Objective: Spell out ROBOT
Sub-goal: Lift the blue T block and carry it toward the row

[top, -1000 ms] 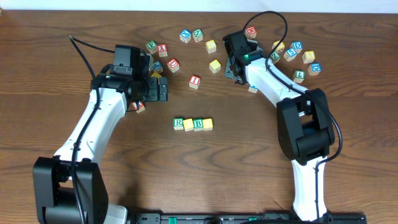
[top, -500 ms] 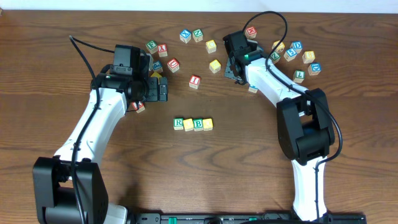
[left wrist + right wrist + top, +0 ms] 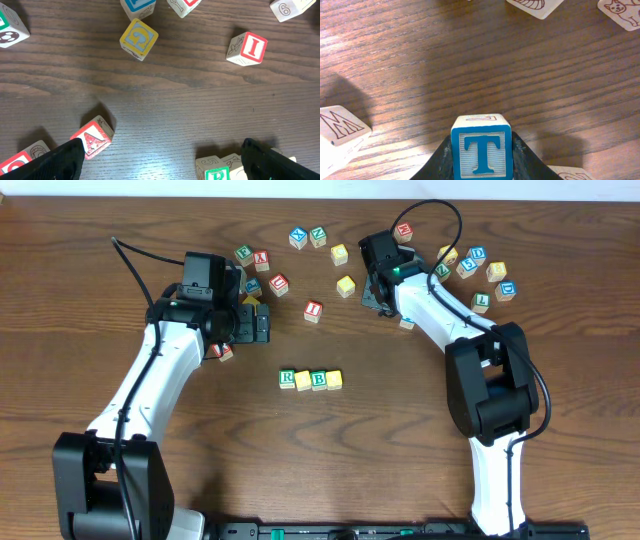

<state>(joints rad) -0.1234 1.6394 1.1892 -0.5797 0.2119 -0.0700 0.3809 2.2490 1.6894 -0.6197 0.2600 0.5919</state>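
A row of blocks point(image 3: 310, 379) lies mid-table, reading green R, yellow, green B, yellow. My right gripper point(image 3: 481, 165) is closing on a blue T block point(image 3: 481, 152) on the wood; in the overhead view it sits at the back right point(image 3: 378, 290). My left gripper point(image 3: 162, 160) is open and empty, its fingers wide apart above bare wood; in the overhead view it is at the left point(image 3: 255, 325). The left wrist view shows the green R block point(image 3: 216, 172), a red A block point(image 3: 92, 140), a red I block point(image 3: 247, 48) and a yellow G block point(image 3: 138, 38).
Loose letter blocks lie scattered along the back of the table, a cluster at the far right point(image 3: 480, 270) and others near the left gripper point(image 3: 260, 265). A red I block point(image 3: 314, 310) stands alone between the arms. An M block point(image 3: 340, 132) lies left of the right gripper.
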